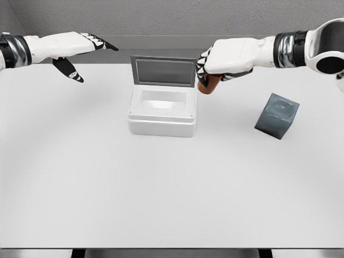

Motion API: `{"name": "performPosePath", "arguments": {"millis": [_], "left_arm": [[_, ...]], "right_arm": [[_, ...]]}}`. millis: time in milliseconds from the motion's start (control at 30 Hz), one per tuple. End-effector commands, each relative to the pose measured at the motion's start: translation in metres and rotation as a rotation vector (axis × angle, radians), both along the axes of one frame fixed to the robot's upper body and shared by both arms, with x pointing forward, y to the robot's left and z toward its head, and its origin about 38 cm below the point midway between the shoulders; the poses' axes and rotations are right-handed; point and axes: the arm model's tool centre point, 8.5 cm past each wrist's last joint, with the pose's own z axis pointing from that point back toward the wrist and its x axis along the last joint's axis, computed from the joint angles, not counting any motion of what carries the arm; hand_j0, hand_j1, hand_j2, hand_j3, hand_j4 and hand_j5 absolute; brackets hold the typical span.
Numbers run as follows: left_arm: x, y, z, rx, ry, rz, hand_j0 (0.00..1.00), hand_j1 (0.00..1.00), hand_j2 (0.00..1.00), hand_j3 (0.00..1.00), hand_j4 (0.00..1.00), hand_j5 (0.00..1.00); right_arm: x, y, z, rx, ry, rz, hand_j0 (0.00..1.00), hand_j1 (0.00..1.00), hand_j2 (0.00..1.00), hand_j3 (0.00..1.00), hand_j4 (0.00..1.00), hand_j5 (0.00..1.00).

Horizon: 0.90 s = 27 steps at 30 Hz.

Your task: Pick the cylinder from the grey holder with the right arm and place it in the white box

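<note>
A reddish-brown cylinder (209,85) is gripped in the right hand (223,63), whose fingers are curled tightly around its upper part, so that only the lower end is seen below the palm. The cylinder is held above the table, just beside the right rear corner of the white box (161,112) and not over its opening. The box is seen open, with its grey-lined lid (163,71) standing upright at the back edge and a pale, shallow interior exposed. The grey holder (277,115) is found well to the right of the box, standing flat and turned at an angle, apart from both the hand and the box.

The left hand (80,51) is held above the far left of the table, with its dark-tipped fingers spread apart and nothing gripped.

Everything is supported by a broad white table (161,188), whose front edge is seen near the bottom of the view and whose rear edge meets a grey wall (161,19). A darker corner of the room is visible at the upper left. Wide bare stretches of tabletop are left in front of the box and on both sides, and the gap between box and holder is unobstructed.
</note>
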Motion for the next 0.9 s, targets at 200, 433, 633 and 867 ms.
{"name": "performPosePath", "arguments": {"millis": [200,433,633,867], "left_arm": [[0.001,0.003,-0.001,-0.003,0.004,0.012,1.00,1.00,1.00,1.00,1.00,1.00],[0.001,0.003,-0.001,-0.004,0.003,0.013,1.00,1.00,1.00,1.00,1.00,1.00],[0.001,0.003,-0.001,-0.004,0.004,0.014,1.00,1.00,1.00,1.00,1.00,1.00],[0.001,0.005,0.000,-0.005,0.001,0.018,1.00,1.00,1.00,1.00,1.00,1.00]], "right_arm": [[0.004,0.014,-0.006,0.006,0.009,0.010,0.45,0.45,0.45,0.45,0.45,0.45],[0.008,0.023,-0.009,0.008,0.012,0.016,0.45,0.45,0.45,0.45,0.45,0.45],[0.013,0.029,-0.018,-0.002,0.029,0.007,0.45,0.45,0.45,0.45,0.45,0.45],[0.017,0.032,-0.020,0.002,0.037,0.001,0.45,0.45,0.45,0.45,0.45,0.45]]}}
